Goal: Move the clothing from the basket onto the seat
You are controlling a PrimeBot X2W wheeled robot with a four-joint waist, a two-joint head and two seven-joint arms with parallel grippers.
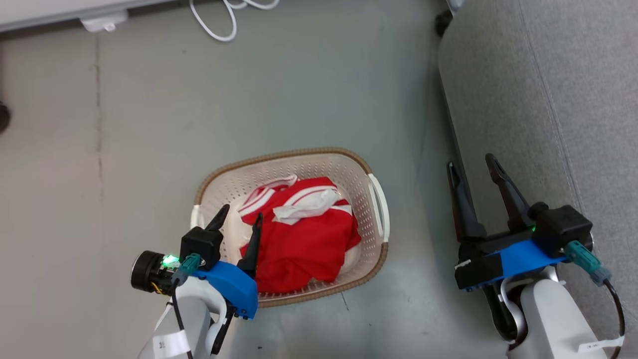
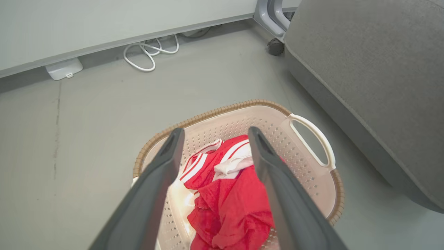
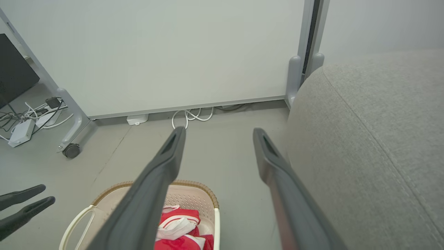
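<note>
You see the clothing (image 1: 304, 239) in the basket (image 1: 279, 155), none on the seat (image 1: 548, 99); left pincer (image 1: 241, 211) and right pincer (image 1: 470, 161) released.

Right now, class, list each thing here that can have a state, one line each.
basket: upright on the floor, not empty.
clothing: crumpled heap inside the basket.
seat: no clothing on the part shown.
left gripper: jaws open, empty, above the basket.
right gripper: jaws open, empty, by the seat's edge.
</note>
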